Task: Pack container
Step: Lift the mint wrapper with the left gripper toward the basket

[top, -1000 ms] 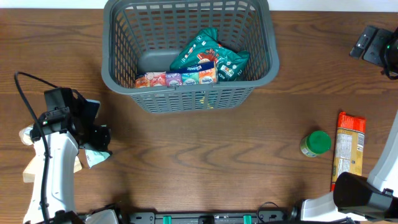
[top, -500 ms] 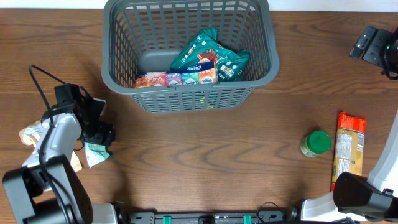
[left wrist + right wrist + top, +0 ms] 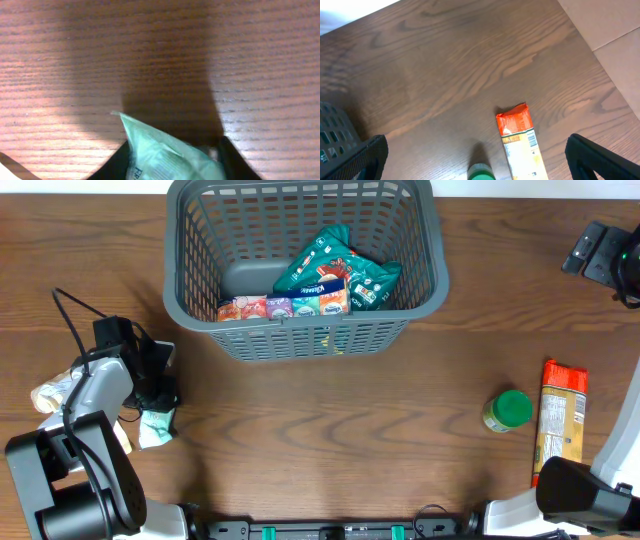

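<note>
The container (image 3: 300, 338), a large dark grey lattice basket, stands at the back centre; its corner shows in the right wrist view (image 3: 332, 135). Inside lie teal snack bags (image 3: 335, 265) and a colourful box (image 3: 285, 307). At the left, my left gripper (image 3: 158, 395) points down at a pale green packet (image 3: 157, 425) lying on the table. In the left wrist view the packet (image 3: 160, 155) fills the gap of the left gripper (image 3: 172, 161), with both fingers (image 3: 117, 162) against its sides. My right gripper (image 3: 477, 150) hangs open high above the table, holding nothing.
A green-lidded jar (image 3: 510, 410) and a long orange-and-yellow packet (image 3: 560, 420) lie at the right; both also appear below the right gripper, the jar (image 3: 481, 173) and the packet (image 3: 520, 145). A beige wrapper (image 3: 50, 392) lies beside the left arm. A black cable loops over it.
The left gripper has come down over the pale green packet and its jaws have closed from wide open onto it. The right arm has not moved.
</note>
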`<action>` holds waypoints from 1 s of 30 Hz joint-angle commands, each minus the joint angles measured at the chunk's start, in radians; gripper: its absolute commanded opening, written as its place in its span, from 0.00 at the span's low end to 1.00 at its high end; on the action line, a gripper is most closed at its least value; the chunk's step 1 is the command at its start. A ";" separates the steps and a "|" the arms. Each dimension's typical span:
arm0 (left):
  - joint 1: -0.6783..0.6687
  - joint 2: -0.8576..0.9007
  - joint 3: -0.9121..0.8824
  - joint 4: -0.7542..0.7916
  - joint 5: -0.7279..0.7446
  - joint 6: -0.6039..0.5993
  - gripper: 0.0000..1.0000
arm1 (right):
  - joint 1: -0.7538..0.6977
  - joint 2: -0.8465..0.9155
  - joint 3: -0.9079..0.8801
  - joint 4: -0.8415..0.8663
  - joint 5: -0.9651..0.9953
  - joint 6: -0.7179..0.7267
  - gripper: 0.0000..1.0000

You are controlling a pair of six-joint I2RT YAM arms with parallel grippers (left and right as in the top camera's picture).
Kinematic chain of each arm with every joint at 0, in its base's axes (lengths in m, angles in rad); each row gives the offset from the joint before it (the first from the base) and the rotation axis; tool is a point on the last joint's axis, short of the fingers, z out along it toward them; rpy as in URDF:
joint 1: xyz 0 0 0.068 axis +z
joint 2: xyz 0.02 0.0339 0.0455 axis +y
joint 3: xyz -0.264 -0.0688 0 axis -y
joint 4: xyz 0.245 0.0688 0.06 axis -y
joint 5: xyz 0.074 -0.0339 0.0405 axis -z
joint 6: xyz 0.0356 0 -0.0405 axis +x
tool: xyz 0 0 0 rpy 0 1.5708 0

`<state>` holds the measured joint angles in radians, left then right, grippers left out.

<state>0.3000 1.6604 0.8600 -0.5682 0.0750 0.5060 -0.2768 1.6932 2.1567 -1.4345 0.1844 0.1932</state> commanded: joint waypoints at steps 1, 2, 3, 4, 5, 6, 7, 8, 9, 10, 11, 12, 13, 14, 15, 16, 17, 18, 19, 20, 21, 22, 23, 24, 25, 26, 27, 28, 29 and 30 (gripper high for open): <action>0.002 -0.018 0.003 -0.002 0.006 -0.032 0.11 | -0.006 -0.014 -0.002 -0.002 0.014 -0.015 0.99; 0.002 -0.024 0.005 -0.002 0.006 -0.044 0.10 | -0.006 -0.014 -0.002 -0.002 0.014 -0.015 0.99; 0.002 -0.034 0.008 -0.002 0.006 -0.064 0.06 | -0.006 -0.014 -0.002 -0.001 0.014 -0.015 0.99; 0.002 -0.047 0.014 -0.005 0.006 -0.079 0.06 | -0.006 -0.014 -0.002 -0.002 0.014 -0.015 0.99; 0.002 -0.065 0.023 -0.017 0.006 -0.092 0.06 | -0.006 -0.014 -0.002 -0.002 0.014 -0.015 0.99; 0.002 -0.080 0.033 -0.029 0.006 -0.102 0.06 | -0.006 -0.014 -0.002 -0.002 0.014 -0.015 0.99; 0.002 -0.096 0.044 -0.044 0.006 -0.111 0.06 | -0.006 -0.014 -0.002 -0.002 0.014 -0.015 0.99; 0.002 -0.111 0.058 -0.061 0.006 -0.129 0.06 | -0.006 -0.014 -0.002 -0.002 0.014 -0.015 0.99; 0.002 -0.126 0.075 -0.079 0.005 -0.150 0.06 | -0.006 -0.014 -0.002 -0.002 0.014 -0.015 0.99; 0.002 -0.139 0.096 -0.101 0.005 -0.176 0.06 | -0.006 -0.014 -0.002 -0.002 0.014 -0.015 0.99; 0.002 -0.151 0.127 -0.132 0.005 -0.213 0.06 | -0.006 -0.014 -0.002 -0.001 0.014 -0.015 0.99; 0.002 -0.159 0.158 -0.164 0.005 -0.248 0.06 | -0.006 -0.014 -0.002 0.001 0.014 -0.016 0.99; 0.002 -0.166 0.194 -0.203 0.005 -0.282 0.06 | -0.006 -0.014 -0.002 0.003 0.014 -0.016 0.99; 0.002 -0.170 0.233 -0.241 0.005 -0.316 0.06 | -0.006 -0.014 -0.002 0.004 0.014 -0.016 0.99; 0.002 -0.172 0.284 -0.290 0.005 -0.346 0.06 | -0.006 -0.014 -0.002 0.005 0.014 -0.016 0.99; 0.002 -0.174 0.339 -0.338 0.005 -0.361 0.06 | -0.006 -0.014 -0.002 0.005 0.014 -0.016 0.99; 0.002 -0.174 0.389 -0.376 0.006 -0.371 0.06 | -0.006 -0.014 -0.002 0.005 0.014 -0.016 0.99; 0.002 -0.174 0.433 -0.408 0.010 -0.374 0.06 | -0.006 -0.014 -0.002 0.005 0.014 -0.016 0.99; 0.002 -0.174 0.494 -0.446 0.024 -0.374 0.06 | -0.006 -0.014 -0.002 0.005 0.014 -0.016 0.99; 0.002 -0.174 0.557 -0.478 0.047 -0.373 0.06 | -0.006 -0.014 -0.002 0.005 0.014 -0.016 0.99; 0.001 -0.174 0.603 -0.497 0.063 -0.373 0.06 | -0.006 -0.014 -0.002 0.005 0.014 -0.016 0.99; -0.003 -0.174 0.657 -0.515 0.077 -0.374 0.06 | -0.006 -0.014 -0.002 0.005 0.014 -0.016 0.99; -0.011 -0.174 0.719 -0.529 0.084 -0.373 0.05 | -0.006 -0.014 -0.002 0.004 0.014 -0.016 0.99; -0.024 -0.174 0.770 -0.535 0.083 -0.373 0.06 | -0.006 -0.014 -0.002 0.004 0.014 -0.016 0.99; -0.040 -0.174 0.819 -0.534 0.083 -0.373 0.06 | -0.006 -0.014 -0.002 0.003 0.014 -0.016 0.99; -0.075 -0.173 0.896 -0.526 0.082 -0.365 0.06 | -0.006 -0.014 -0.002 0.002 0.014 -0.016 0.99; -0.101 -0.172 0.937 -0.516 0.082 -0.352 0.06 | -0.006 -0.014 -0.002 0.002 0.013 -0.016 0.99; -0.130 -0.171 0.975 -0.503 0.082 -0.336 0.06 | -0.006 -0.014 -0.002 0.001 0.013 -0.016 0.99; -0.161 -0.170 1.007 -0.484 0.082 -0.320 0.05 | -0.006 -0.014 -0.002 0.001 0.011 -0.016 0.99; -0.202 -0.169 1.035 -0.456 0.082 -0.293 0.05 | -0.006 -0.014 -0.002 0.001 0.009 -0.016 0.99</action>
<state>0.1925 1.5032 1.7947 -1.0630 0.1329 0.1593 -0.2768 1.6932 2.1567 -1.4322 0.1844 0.1932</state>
